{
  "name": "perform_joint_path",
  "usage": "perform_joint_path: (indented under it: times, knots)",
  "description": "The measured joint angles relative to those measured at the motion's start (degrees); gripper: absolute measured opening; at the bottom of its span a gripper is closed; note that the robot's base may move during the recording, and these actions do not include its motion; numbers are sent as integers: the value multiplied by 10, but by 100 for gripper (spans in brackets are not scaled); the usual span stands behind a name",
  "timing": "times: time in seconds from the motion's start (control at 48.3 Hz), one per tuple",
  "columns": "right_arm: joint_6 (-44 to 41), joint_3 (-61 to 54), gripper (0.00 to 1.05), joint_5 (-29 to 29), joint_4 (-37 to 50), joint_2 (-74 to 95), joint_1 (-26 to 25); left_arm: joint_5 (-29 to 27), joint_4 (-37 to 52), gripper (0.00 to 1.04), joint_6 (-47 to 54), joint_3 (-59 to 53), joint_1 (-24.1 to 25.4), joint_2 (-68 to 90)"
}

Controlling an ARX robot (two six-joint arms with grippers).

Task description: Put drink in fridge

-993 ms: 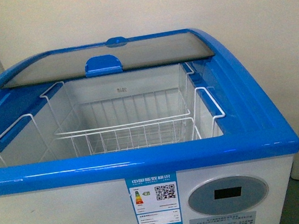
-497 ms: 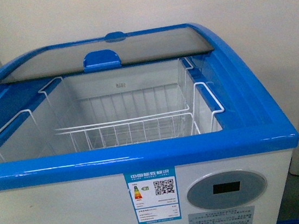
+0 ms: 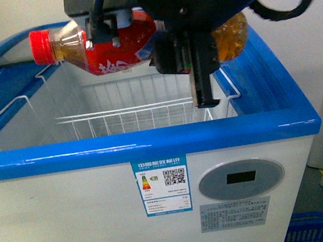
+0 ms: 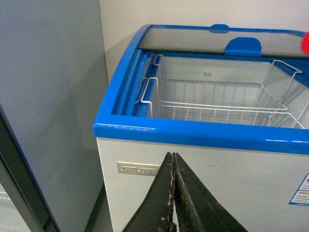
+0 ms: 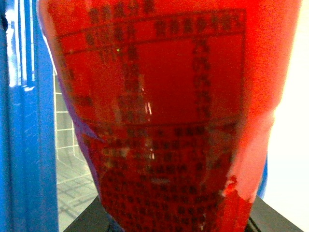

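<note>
The drink (image 3: 105,50) lies sideways in the air over the fridge's open top, its red cap (image 3: 40,46) pointing left. My right gripper (image 3: 185,53) is shut on its red-labelled middle, above the right side of the opening. In the right wrist view the drink's red label (image 5: 154,121) fills the picture. The fridge (image 3: 153,145) is white with a blue rim, and a white wire basket (image 3: 138,119) hangs inside. My left gripper (image 4: 173,193) is shut on nothing, low in front of the fridge's (image 4: 193,136) left front corner.
A plain grey cabinet (image 4: 48,96) stands close to the fridge's left side. A blue plastic basket (image 3: 322,228) sits on the floor at the lower right. The glass lid (image 4: 217,41) is slid to the back, its blue handle (image 4: 244,46) at the edge of the opening.
My right arm has come into the front view holding the drink over the opening; before, only the open fridge showed. The fridge now sits higher in the picture.
</note>
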Motion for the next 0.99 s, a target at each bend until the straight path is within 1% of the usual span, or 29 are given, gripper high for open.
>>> perform_joint_path:
  times: [0.166, 0.248, 0.414, 0.621, 0.807, 0.993]
  knots:
    - [-2, 71, 38, 18, 22, 95, 1, 0, 0, 3, 0, 0, 0, 0]
    - [-4, 96, 38, 18, 23, 121, -2, 0, 0, 3, 0, 0, 0, 0]
    - [-3, 143, 38, 22, 51, 190, -10, 0, 0, 3, 0, 0, 0, 0]
    - [1, 165, 38, 36, 82, 240, -17, 0, 0, 3, 0, 0, 0, 0]
    - [-3, 167, 38, 53, 136, 277, -26, 0, 0, 3, 0, 0, 0, 0]
    - [3, 165, 38, 53, 159, 318, -25, 0, 0, 3, 0, 0, 0, 0]
